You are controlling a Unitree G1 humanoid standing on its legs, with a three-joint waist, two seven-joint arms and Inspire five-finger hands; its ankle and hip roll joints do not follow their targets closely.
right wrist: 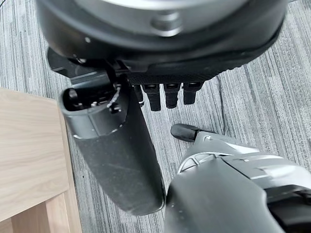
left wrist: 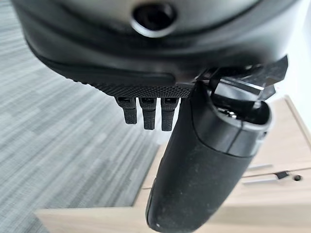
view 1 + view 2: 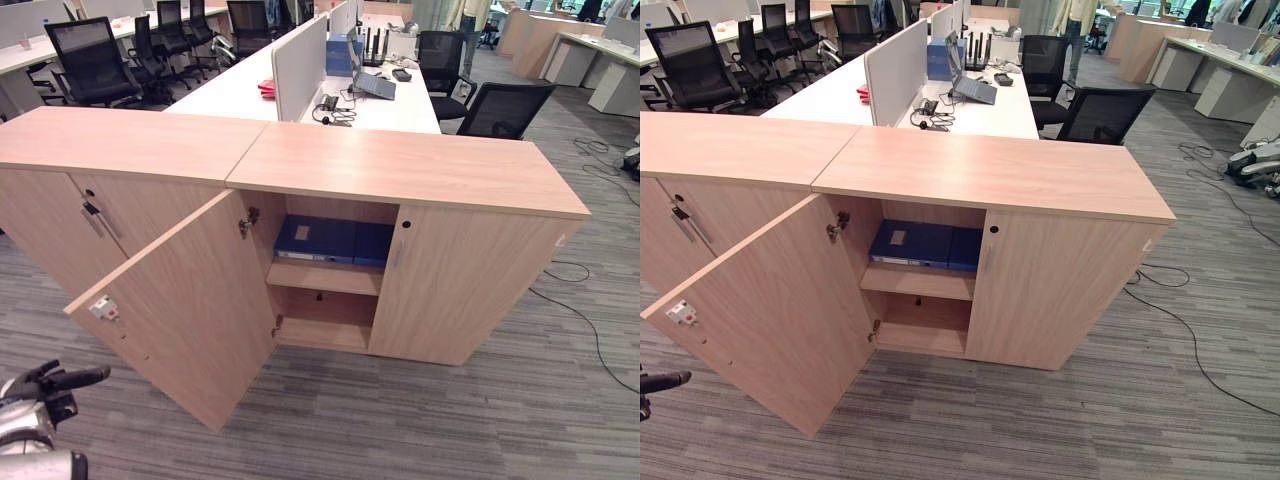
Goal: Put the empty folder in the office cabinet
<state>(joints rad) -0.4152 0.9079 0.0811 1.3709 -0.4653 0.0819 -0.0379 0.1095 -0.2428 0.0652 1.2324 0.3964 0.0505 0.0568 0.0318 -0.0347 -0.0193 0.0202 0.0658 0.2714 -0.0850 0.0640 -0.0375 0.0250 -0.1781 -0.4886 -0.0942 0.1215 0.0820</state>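
The left hand (image 3: 45, 385), dark and ridged, is hanging low with fingers extended, holding nothing. A flat wood-grain door (image 3: 180, 300) is standing open on the pale laminate cabinet (image 3: 400, 170). A glossy blue folder (image 3: 315, 238) is lying on its upper shelf. The right hand (image 1: 116, 145) is hanging over striped grey carpet (image 1: 252, 97), fingers loose and empty.

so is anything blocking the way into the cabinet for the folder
Nothing visible does. The blue folder already lies on the upper shelf of the cabinet, whose left door hangs open. The left hand is low beside that door, holding nothing.
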